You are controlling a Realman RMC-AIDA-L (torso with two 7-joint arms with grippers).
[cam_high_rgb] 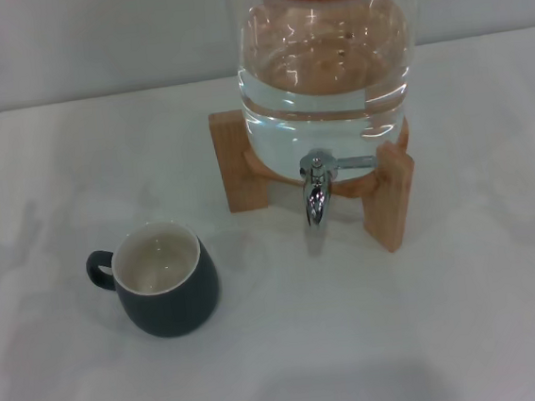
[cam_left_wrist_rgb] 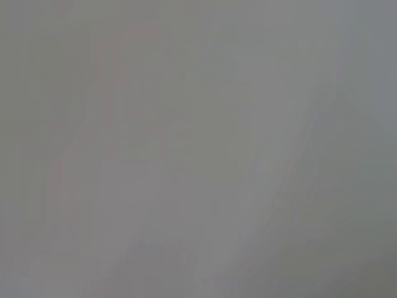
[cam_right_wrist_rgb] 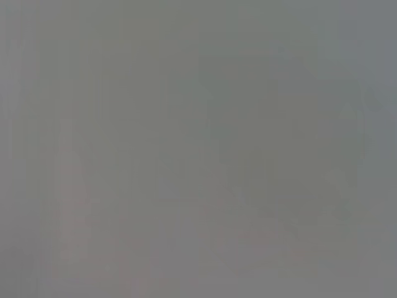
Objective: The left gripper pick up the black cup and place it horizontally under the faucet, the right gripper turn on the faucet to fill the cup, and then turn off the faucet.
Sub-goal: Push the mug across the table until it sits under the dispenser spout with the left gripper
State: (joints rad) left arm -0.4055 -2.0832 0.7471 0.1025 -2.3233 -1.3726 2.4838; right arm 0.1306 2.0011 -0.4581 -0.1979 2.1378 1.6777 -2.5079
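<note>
The black cup stands upright on the white table, left of and nearer than the faucet, its cream inside empty and its loop handle pointing left. The chrome faucet juts from the front of a clear glass dispenser, spout pointing down, thin lever lying out to the right. Nothing sits under the spout. Neither the left gripper nor the right gripper shows in the head view. Both wrist views are plain grey and show no object.
The glass dispenser holds water and rests on a wooden stand with legs at left and right. A bare white table spreads around the cup and stand, with a pale wall behind.
</note>
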